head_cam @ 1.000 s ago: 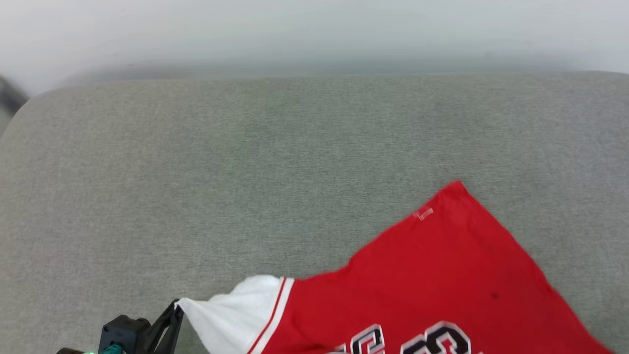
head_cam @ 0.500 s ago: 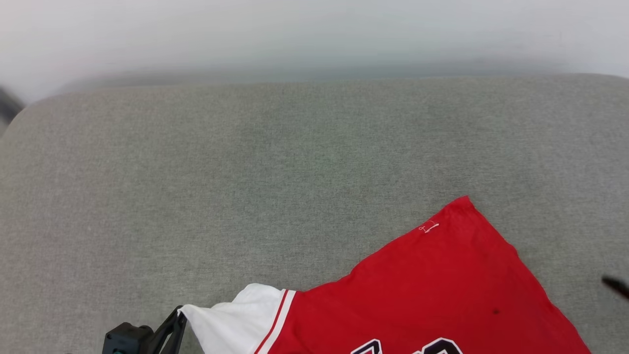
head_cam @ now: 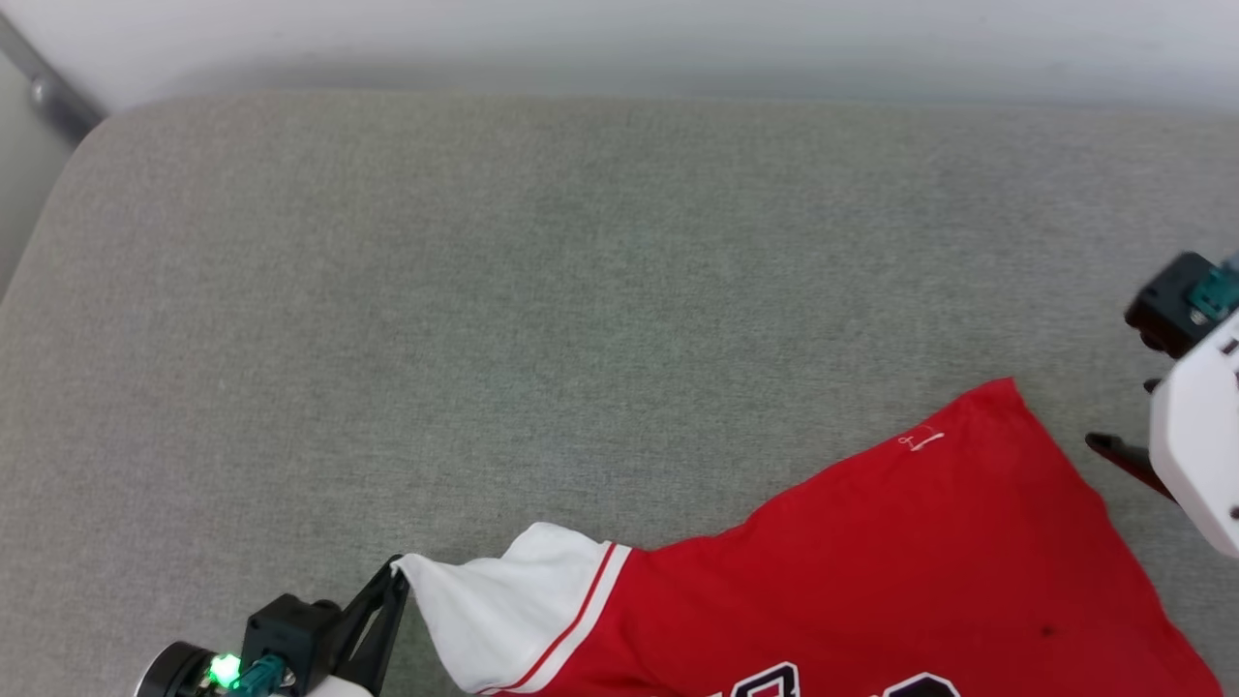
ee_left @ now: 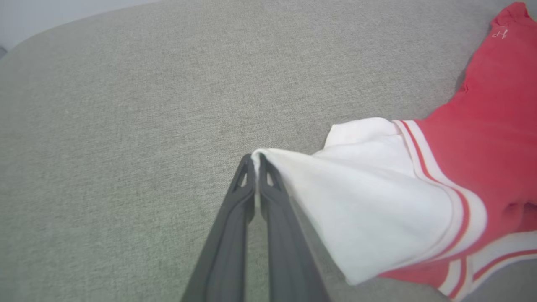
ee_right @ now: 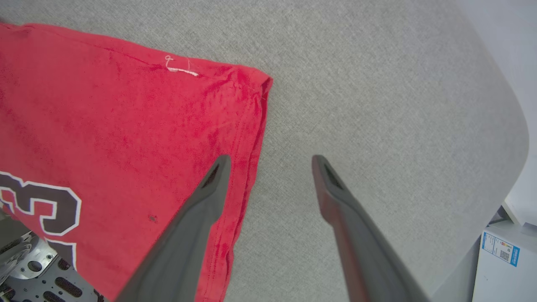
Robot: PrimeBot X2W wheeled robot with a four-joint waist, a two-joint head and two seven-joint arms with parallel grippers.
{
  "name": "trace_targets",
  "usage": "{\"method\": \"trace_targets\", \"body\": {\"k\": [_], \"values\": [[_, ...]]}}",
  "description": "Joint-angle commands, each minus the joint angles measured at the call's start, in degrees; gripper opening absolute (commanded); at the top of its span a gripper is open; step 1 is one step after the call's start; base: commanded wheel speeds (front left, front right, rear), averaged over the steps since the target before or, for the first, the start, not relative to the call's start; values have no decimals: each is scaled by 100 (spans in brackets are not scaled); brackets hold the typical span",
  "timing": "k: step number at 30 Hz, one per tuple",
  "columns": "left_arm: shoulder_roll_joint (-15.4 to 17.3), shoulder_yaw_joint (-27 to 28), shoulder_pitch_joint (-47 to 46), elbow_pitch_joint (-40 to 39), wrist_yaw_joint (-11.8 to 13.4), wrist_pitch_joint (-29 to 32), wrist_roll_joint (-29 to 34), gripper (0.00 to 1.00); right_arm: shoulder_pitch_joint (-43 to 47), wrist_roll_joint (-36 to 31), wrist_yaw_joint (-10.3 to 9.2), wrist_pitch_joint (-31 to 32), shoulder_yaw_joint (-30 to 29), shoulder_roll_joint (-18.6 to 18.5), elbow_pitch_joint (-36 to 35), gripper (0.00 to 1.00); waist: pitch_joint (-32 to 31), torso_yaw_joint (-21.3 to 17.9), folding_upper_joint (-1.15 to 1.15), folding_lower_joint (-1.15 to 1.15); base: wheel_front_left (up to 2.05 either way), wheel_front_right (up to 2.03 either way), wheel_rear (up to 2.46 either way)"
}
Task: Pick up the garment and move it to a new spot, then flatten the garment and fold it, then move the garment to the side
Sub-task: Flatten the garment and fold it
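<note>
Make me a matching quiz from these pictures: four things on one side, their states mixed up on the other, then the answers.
Column one:
1 left gripper
2 right gripper
3 garment
4 grey cushion

Column two:
A open, gripping nothing
B lying print side up
C carrying the cloth
D shut on the tip of the white sleeve

Pairs: 1-D, 2-A, 3-B, 4-C
</note>
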Motion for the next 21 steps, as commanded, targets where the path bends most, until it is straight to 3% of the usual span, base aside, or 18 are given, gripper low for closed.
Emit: {"method": "trace_targets", "body": {"k": [1, 9, 20, 21], "values": [[-43, 0, -113, 20, -30, 5, 50, 0, -194, -85, -4, 107, 94, 103, 125, 100, 149, 125, 0, 0, 0, 0, 0], [-322, -75, -494, 125, -165, 41, 225, 0, -995, -221, -4, 242, 620, 752, 1113, 100, 654, 402, 0, 0, 0, 0, 0], [-573, -116, -769, 360, -293, 33, 279, 0, -952, 51, -4, -213, 1571, 1058, 1988, 100, 903, 553, 0, 0, 0, 0, 0], [-590, -122, -764, 390, -313, 31, 265, 0, -955, 70, -4, -313, 1645, 1058, 1995, 33, 865, 545, 0, 0, 0, 0, 0]]}}
